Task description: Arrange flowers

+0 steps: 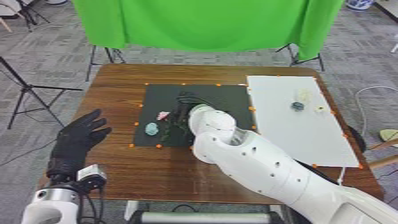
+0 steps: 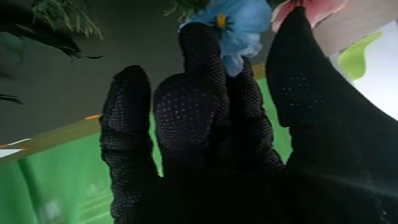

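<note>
My right hand (image 1: 187, 104) is over the dark mat (image 1: 226, 92), partly hidden by its own arm and dark against dark greenery. A pink flower (image 1: 163, 115) and a light blue flower (image 1: 151, 129) lie beside it on the mat. In the right wrist view my right hand (image 2: 187, 115) is open, its fingers partly curled and the thumb apart. A blue flower (image 2: 233, 25) overlaps the fingertips; whether they touch I cannot tell. Near the thumb tip is a pink flower (image 2: 315, 6), and dark green sprigs (image 2: 67, 17) are farther off. My left hand (image 1: 78, 137) is open above the table's left side.
A white board (image 1: 280, 135) lies on the table's right part, with a blue-grey flower (image 1: 298, 106) and a small pale flower (image 1: 320, 108) on it. Orange markers edge the mat and board. Brown wood (image 1: 178, 175) spans the front, and a green cloth (image 1: 204, 25) hangs behind the table.
</note>
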Robot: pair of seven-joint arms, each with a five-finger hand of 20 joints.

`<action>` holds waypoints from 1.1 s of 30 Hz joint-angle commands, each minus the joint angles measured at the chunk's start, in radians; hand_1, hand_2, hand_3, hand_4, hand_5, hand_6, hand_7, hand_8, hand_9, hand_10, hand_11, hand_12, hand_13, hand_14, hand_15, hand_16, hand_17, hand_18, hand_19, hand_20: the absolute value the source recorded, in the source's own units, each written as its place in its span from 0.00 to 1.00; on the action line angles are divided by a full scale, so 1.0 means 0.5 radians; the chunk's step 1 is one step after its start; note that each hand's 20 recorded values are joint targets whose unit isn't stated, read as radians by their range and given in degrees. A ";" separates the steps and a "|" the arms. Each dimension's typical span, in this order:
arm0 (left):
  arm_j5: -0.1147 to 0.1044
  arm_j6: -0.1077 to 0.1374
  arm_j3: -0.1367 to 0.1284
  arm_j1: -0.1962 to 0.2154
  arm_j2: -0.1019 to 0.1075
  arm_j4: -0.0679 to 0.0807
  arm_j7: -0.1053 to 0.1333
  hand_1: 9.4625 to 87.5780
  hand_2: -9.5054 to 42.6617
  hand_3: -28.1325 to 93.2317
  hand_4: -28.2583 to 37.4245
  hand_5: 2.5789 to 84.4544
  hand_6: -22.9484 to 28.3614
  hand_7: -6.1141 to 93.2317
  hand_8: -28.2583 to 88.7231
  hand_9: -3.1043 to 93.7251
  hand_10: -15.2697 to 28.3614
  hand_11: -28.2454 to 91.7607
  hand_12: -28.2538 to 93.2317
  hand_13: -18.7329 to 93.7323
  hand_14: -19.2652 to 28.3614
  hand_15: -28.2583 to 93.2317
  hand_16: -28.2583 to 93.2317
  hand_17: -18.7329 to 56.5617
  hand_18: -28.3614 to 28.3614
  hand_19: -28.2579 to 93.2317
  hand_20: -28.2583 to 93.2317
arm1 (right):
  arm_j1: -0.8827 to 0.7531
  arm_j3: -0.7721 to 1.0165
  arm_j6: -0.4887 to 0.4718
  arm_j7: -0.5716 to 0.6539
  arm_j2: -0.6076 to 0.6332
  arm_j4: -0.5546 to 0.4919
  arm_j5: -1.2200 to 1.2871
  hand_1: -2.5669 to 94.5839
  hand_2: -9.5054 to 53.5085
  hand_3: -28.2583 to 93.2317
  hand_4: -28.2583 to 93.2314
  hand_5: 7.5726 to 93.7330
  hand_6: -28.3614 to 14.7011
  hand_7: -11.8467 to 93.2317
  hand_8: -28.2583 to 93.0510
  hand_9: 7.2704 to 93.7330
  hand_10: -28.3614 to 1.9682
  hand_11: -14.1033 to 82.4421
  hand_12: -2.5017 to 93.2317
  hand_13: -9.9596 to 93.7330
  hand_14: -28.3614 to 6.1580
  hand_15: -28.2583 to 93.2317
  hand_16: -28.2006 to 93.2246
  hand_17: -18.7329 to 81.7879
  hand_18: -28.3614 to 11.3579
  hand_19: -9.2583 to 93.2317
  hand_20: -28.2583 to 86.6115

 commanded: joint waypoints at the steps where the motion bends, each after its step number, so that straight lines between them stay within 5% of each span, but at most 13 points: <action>1: 0.014 -0.001 -0.006 0.052 -0.023 -0.016 -0.030 0.19 0.30 0.93 0.16 0.45 0.66 0.20 0.16 0.37 0.77 0.50 0.28 0.39 0.91 0.70 0.13 0.16 0.90 0.78 0.19 | -0.012 0.023 -0.072 -0.010 -0.011 -0.047 -0.079 0.42 0.00 0.97 0.00 0.59 0.50 0.43 0.08 0.64 0.33 0.60 0.19 0.79 0.61 0.93 0.31 0.50 0.14 1.00 0.43; 33: 0.015 0.022 -0.002 0.100 -0.039 -0.036 -0.031 0.19 0.30 0.93 0.16 0.44 0.66 0.20 0.16 0.35 0.76 0.51 0.27 0.38 0.90 0.70 0.13 0.16 0.90 0.77 0.22 | 0.022 -0.026 -0.087 0.003 0.013 -0.110 -0.153 0.44 0.00 0.98 0.01 0.63 0.50 0.39 0.09 0.69 0.34 0.57 0.21 0.81 0.59 0.94 0.31 0.51 0.11 1.00 0.46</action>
